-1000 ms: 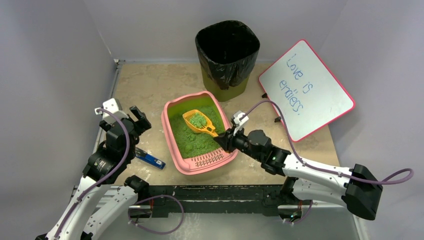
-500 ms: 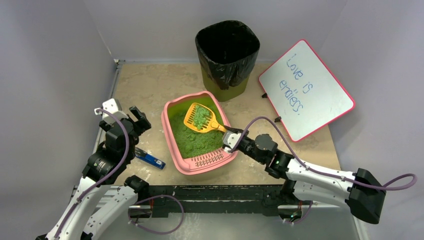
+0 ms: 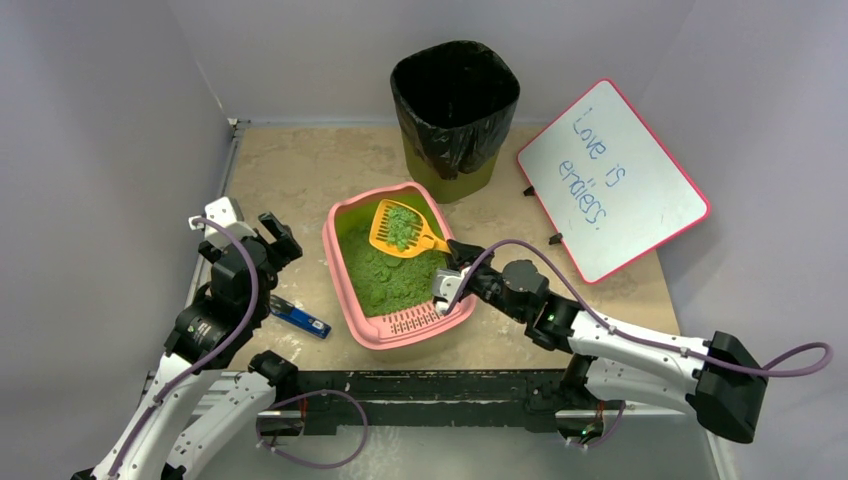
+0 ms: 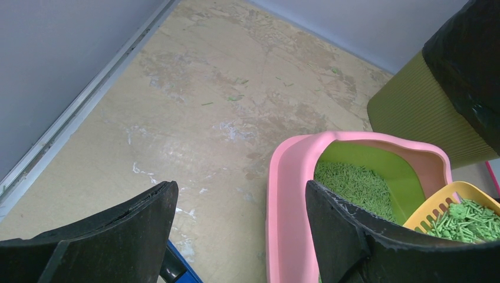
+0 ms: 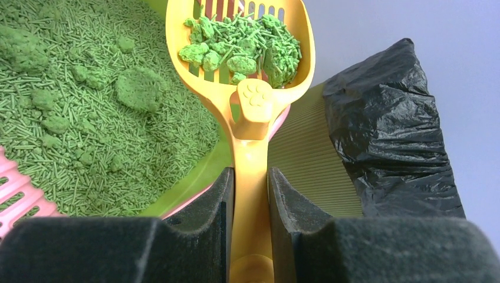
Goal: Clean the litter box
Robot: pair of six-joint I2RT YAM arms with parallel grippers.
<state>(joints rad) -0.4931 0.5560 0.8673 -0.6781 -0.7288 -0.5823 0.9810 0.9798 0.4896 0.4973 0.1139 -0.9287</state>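
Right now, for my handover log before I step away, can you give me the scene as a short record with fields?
litter box: pink, green litter inside
scoop: yellow, loaded with litter, over the box's far end
right gripper: shut on the scoop's handle
left gripper: open, empty, left of the box
bin: lined in black, behind the box
whiteboard: propped at far right
blue object: lying left of the box, kind unclear

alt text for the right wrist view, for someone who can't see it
The right gripper is shut on the handle of a yellow slotted scoop loaded with green clumps, raised above the litter box. More clumps lie in the green litter at left, and the black-bagged bin stands at right.
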